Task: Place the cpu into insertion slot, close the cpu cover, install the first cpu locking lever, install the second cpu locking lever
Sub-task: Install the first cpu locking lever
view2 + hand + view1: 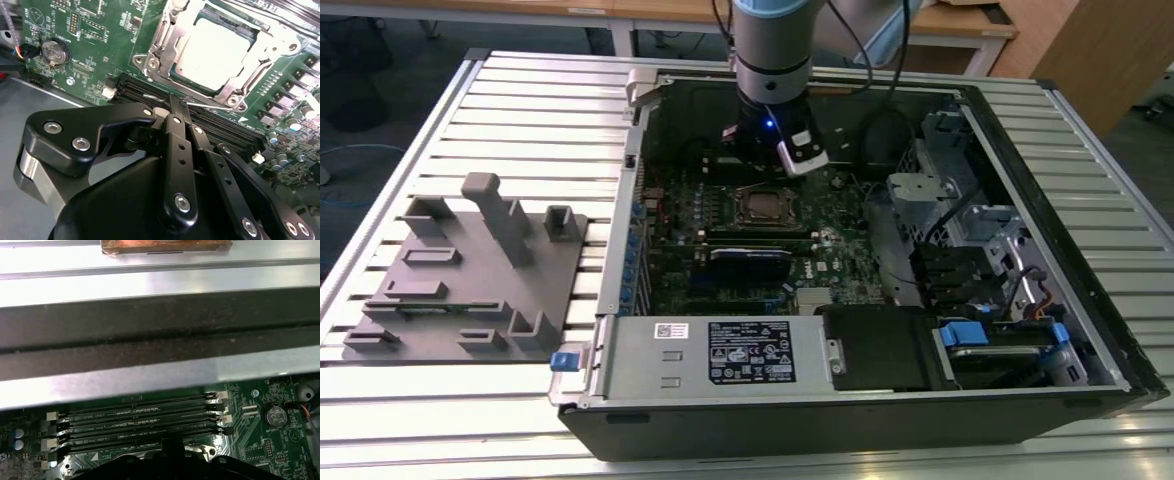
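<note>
The cpu (pixel 216 47), a dull silver square, lies in the insertion slot (pixel 761 205) on the green motherboard. The shiny cpu cover (pixel 161 42) is down flat over the chip's edges. A thin metal locking lever (pixel 210 104) runs along the socket's side that faces the memory slots. My gripper (pixel 179 106) hangs just over that side with its black fingers (pixel 175 145) pressed together, the tips at the lever's wire. In the exterior view the gripper (pixel 771 165) stands inside the open case, just beyond the socket.
Long black memory slots (pixel 135 425) lie between the socket and the case wall (pixel 150 335). A coin battery (pixel 54 51) sits on the board. The silver power-supply box (pixel 720 350) lines the near side, a drive cage (pixel 961 220) the exterior view's right, a grey fixture (pixel 467 270) its left.
</note>
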### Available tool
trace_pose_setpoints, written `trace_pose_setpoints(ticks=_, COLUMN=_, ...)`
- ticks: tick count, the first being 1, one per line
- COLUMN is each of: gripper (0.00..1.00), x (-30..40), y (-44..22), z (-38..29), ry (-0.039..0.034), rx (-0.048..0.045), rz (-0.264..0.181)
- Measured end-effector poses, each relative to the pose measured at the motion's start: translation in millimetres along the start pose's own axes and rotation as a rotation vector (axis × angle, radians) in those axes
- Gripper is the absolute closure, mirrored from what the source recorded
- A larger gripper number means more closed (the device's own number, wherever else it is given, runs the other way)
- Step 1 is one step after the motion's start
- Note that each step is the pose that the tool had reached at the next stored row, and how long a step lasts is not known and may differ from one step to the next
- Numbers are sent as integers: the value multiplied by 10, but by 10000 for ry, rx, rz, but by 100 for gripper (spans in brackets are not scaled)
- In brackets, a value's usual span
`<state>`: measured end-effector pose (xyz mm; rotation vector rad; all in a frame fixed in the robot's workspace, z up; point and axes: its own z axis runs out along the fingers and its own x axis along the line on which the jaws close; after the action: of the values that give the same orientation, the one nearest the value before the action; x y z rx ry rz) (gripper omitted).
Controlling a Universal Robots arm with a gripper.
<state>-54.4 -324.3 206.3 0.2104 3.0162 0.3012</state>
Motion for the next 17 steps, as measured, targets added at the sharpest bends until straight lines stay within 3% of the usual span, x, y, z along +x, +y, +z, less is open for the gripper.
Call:
trace_pose_setpoints(ticks=10, gripper=90, x=25, y=15, z=44, ry=-128, rx=16, rz=271)
trace_pose_setpoints(ticks=17, gripper=90, x=26, y=18, z=51, ry=-136, rx=15, rz=287)
